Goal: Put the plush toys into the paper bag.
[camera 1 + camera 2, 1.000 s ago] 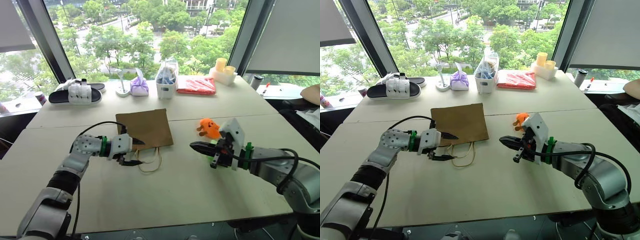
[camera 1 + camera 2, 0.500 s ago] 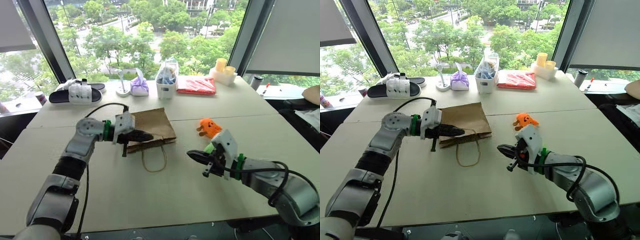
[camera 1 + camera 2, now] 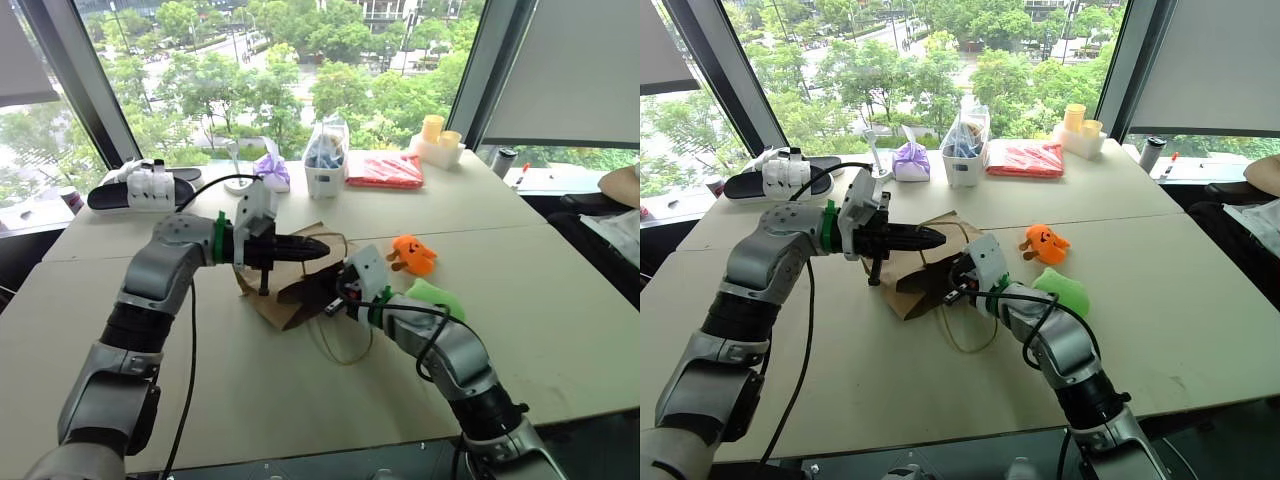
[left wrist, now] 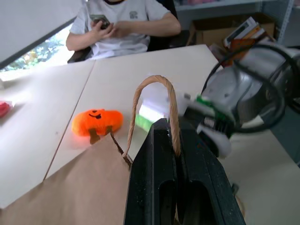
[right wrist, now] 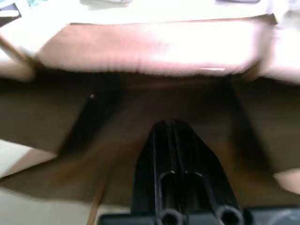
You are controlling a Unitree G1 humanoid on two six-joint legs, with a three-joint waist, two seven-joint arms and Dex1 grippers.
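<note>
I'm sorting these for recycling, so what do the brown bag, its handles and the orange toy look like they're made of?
Paper bag: matte brown kraft paper, creased and holding folds.
Handles: apparently twisted tan paper cord.
Orange toy: soft fuzzy plush fabric, likely stuffed.

We find the paper bag on the table, its mouth just ahead of our right gripper. Our left gripper is above the bag. The orange plush toy and the green plush toy lie to the right of both grippers.
</note>
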